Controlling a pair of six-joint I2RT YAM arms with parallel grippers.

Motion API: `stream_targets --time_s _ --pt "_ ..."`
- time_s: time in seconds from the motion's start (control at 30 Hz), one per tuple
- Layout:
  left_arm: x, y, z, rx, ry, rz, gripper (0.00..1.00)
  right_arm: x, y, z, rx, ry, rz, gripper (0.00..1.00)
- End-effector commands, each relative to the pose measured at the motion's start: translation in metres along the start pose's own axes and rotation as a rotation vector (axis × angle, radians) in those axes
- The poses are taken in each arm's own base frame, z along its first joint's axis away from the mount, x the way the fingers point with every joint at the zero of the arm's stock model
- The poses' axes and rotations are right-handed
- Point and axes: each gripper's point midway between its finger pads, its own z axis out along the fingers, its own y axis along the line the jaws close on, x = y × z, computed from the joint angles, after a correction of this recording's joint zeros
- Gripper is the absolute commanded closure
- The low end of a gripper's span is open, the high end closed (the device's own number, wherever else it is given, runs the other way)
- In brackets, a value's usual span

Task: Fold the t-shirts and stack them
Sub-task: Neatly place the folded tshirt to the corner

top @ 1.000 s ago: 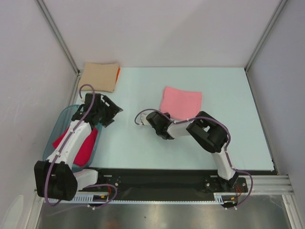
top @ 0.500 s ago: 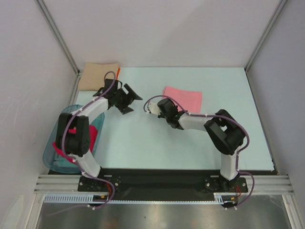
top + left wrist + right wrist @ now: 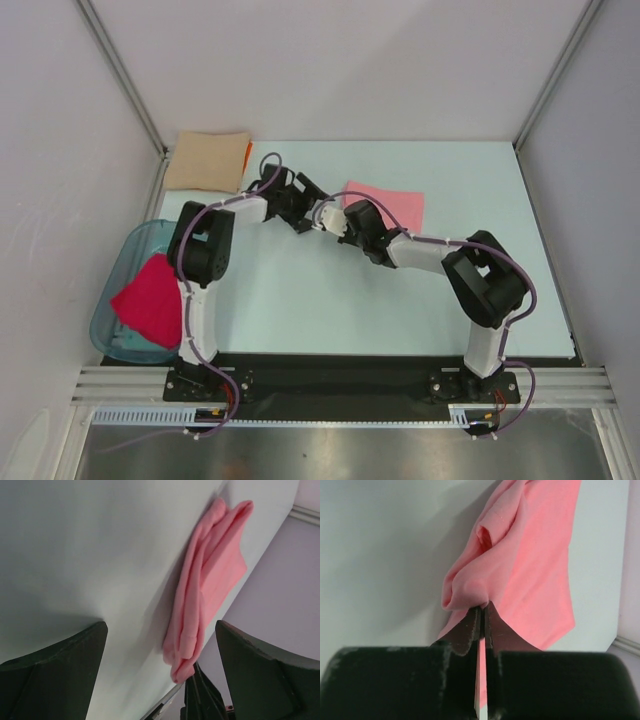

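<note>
The pale blue-green table (image 3: 300,290) fills a booth with white walls. Nearest, at about 8 o'clock, a translucent teal plastic tub (image 3: 112,290) holds a crumpled crimson-pink t-shirt (image 3: 150,300).

Past the middle of the table the two claws come close together. The right gripper (image 3: 481,611) is pressed tight on a bunched corner of the folded salmon-pink t-shirt (image 3: 530,555). The left gripper (image 3: 160,630) stands wide, with nothing between its dark fingers (image 3: 60,665), just beside the same end of the shirt but apart from it.

From this open claw the pink shirt lies at about 3 o'clock in the top view. Its long axis seems to run from 9 to 3 o'clock, and the rest of it is flat on the table. Both claws are at its 9 o'clock end. I judge that the coming move needs the left claw to take the other corner there.

Farthest, at 10 o'clock, a folded tan t-shirt (image 3: 205,160) lies on an orange one (image 3: 247,153), of which only an edge shows.
</note>
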Motion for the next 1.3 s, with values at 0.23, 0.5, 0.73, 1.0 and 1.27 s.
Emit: stream_targets --time_s 0.23,0.5,0.73,1.0,1.27 --pt "0.013 -0.068 0.047 0.089 -0.006 0.018 0.00 -0.018 -0.032 -0.021 0.042 -0.108 0.111 1.00" --pt "0.025 -0.052 0.080 0.023 -0.005 -0.002 0.08 -0.022 -0.042 -0.026 0.055 -0.135 0.140 1.00" --pt "0.019 -0.058 0.108 0.025 -0.024 0.037 0.23 -0.027 -0.049 -0.031 0.064 -0.169 0.189 1.00" --pt "0.005 -0.067 0.107 0.055 -0.100 0.173 0.56 -0.035 -0.051 -0.036 0.054 -0.194 0.271 1.00" --pt "-0.022 -0.087 0.073 0.158 -0.220 0.514 0.92 -0.023 -0.048 -0.067 0.075 -0.167 0.511 0.53"
